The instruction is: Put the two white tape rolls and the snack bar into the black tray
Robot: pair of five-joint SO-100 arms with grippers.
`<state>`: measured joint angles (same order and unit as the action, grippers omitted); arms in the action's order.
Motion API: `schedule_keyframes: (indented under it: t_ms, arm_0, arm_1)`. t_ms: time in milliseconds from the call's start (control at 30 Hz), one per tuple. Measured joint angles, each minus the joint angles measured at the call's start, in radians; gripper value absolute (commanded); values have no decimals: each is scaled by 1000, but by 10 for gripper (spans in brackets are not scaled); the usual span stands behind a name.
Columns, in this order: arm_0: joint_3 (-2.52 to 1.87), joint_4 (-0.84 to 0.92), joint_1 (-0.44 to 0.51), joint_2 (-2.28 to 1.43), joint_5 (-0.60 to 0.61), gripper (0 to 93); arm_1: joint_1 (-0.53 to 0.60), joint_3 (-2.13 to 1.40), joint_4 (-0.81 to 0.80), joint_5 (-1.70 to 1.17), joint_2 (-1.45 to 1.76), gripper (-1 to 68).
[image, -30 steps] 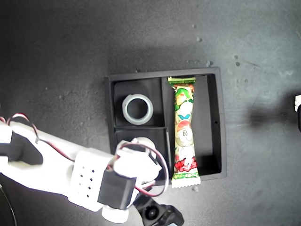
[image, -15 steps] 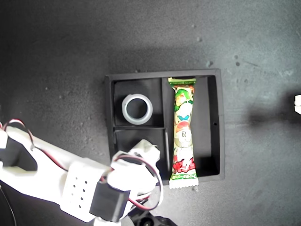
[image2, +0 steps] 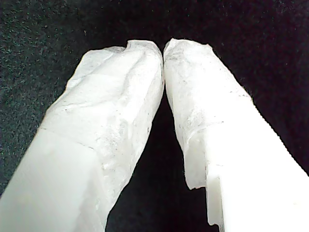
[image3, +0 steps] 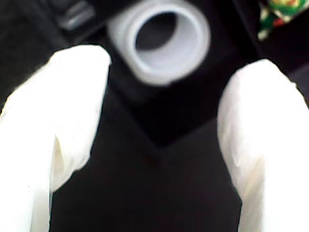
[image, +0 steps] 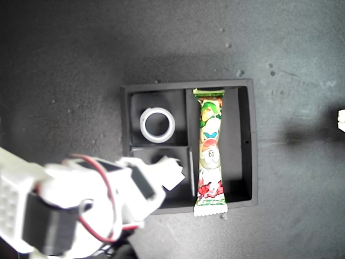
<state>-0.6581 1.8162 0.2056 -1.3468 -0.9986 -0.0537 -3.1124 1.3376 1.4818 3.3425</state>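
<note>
**Q:** Where do the task's things lie?

**A:** On the dark speckled worktop (image: 81,65), the square black shallow tray (image: 250,140) holds a white ring-shaped tape roll (image: 157,124) flat in one small compartment. The glossy green, white and red snack bar (image: 211,154) lies along the long compartment, one crimped end over the tray's wall. The second roll lies in the other small compartment.

**Q:** And the arms?

**A:** My second gripper (image3: 161,140), on the white arm at the exterior view's lower left, hangs over the other small compartment, jaws spread wide with nothing between them, the second roll ahead. My first gripper (image2: 163,48) has its jaws pressed tip to tip, empty, above bare worktop.
</note>
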Motion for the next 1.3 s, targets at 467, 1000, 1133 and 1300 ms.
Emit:
schedule_keyframes:
  t_ms: [467,1000,1133,1300]
  arm_0:
    - [-1655,-345,-184,-1397,-359,0]
    - [-2378,-502,-255,-1990,-350,0]
    - [-2422,-511,-252,-1990,-408,0]
    - [-2422,-460,-216,-1990,-578,2]
  arm_1:
    - [0,0,2,0,0,4]
    - [2,0,2,0,0,5]
    - [2,0,2,0,0,5]
    - [2,0,2,0,0,5]
